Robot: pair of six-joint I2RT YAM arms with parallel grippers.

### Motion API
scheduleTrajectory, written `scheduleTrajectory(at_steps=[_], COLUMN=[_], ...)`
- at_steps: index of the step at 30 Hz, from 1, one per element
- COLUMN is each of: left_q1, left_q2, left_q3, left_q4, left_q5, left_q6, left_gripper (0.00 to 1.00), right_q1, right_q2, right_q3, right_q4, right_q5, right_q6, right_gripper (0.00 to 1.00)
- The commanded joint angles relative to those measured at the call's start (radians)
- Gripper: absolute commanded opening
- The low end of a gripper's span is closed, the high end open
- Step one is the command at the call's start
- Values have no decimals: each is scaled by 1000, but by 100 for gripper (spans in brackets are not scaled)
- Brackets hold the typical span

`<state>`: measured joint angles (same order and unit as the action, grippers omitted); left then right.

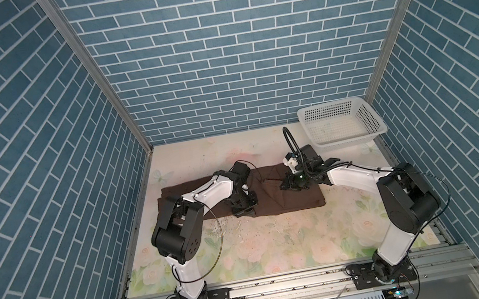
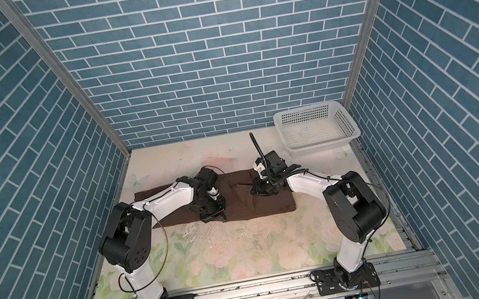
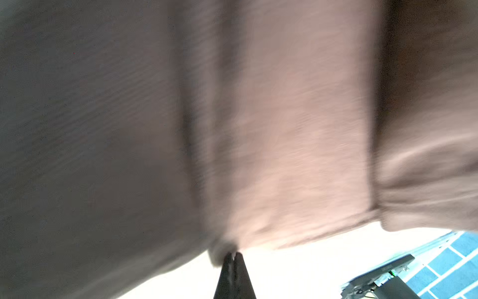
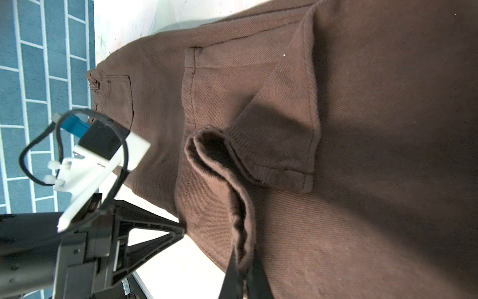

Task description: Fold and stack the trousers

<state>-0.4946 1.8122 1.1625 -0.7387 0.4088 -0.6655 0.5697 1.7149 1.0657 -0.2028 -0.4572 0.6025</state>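
Brown trousers lie across the worktop; left claw pinches their near edge, right claw pinches a raised fold.

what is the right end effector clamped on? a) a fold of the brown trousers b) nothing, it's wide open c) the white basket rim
a: the right wrist view shows the right end effector pinching a raised fold of the trousers, well away from the basket.

Boxed in by blue brick-pattern walls on three sides, joined at metal corner posts. Pale floral tabletop, brightly lit. Aluminium rail along front edge.
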Motion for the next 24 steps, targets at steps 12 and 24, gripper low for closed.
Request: scheduleTrajectory(at_steps=[12,24], left_q1=[249,159], left_q2=[-146,12], left_q3=[-17,170], left_q4=[28,48], left_q5=[-13,15], left_q6=[-40,-46], left_gripper=[16,45], right_q1=[340,271], right_q2=[127,-6], right_q3=[272,207], right_q4=[-203,-219], right_q5=[91,74], right_q6=[-235,-244], right_gripper=[3,51])
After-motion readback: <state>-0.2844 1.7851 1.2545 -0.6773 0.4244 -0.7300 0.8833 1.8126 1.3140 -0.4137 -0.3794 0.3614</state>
